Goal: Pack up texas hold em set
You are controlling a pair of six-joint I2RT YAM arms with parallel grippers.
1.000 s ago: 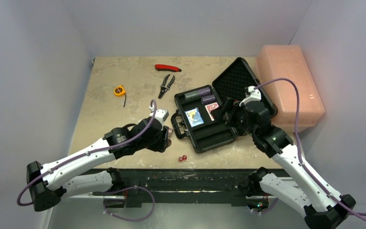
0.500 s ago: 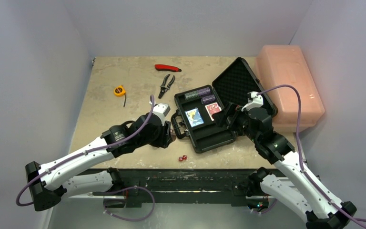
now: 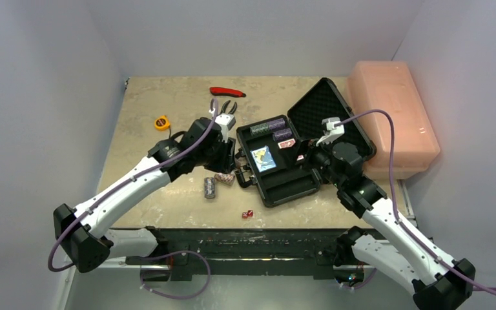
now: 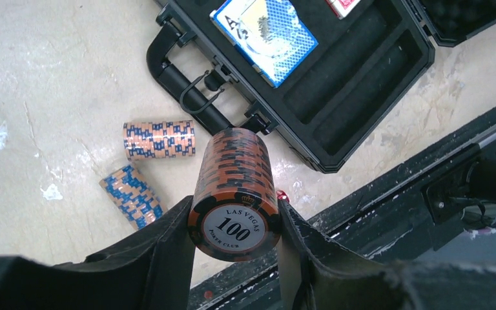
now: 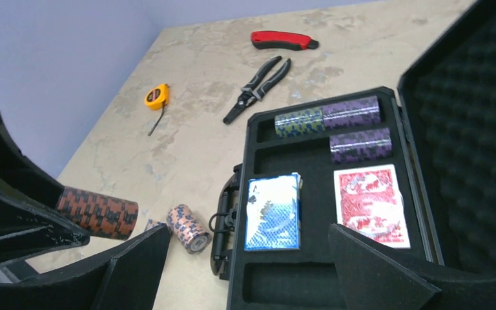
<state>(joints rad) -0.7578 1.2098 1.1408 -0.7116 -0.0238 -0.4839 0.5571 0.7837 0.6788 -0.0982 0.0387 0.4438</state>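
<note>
Left tool (image 4: 235,223) is clamped on an orange-black chip stack (image 4: 234,174), up over the worktop (image 3: 143,152) just left of the open briefcase (image 3: 292,185). Right tool (image 5: 253,261) is spread wide above the case. Two loose stacks (image 4: 159,139) lie near its handle (image 4: 182,85).

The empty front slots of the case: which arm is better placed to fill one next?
Left, probably. The left gripper is shut on the orange chip stack near the handle of the case; the right gripper hangs open and empty over it.
</note>
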